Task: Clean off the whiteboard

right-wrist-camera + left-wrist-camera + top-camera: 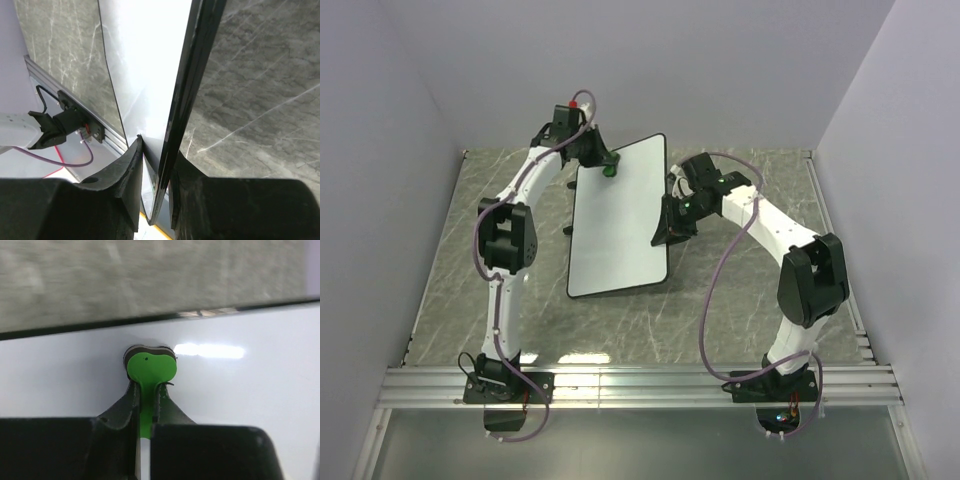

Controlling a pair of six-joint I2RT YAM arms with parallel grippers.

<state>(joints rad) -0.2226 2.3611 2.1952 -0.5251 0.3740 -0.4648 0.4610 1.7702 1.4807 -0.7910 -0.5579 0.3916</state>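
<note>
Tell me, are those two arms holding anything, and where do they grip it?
The left end effector pinches a green eraser by its narrow stem. The right end effector clamps the whiteboard by its right edge.

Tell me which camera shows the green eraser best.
The left wrist view: the green eraser fills the middle, pinched between the left fingers over the whiteboard. The top view shows only a small green spot; the right wrist view shows none.

A robotics lab cell: plain pale lilac walls box in a grey marble-patterned tabletop, with an aluminium mounting rail along its near edge.
</note>
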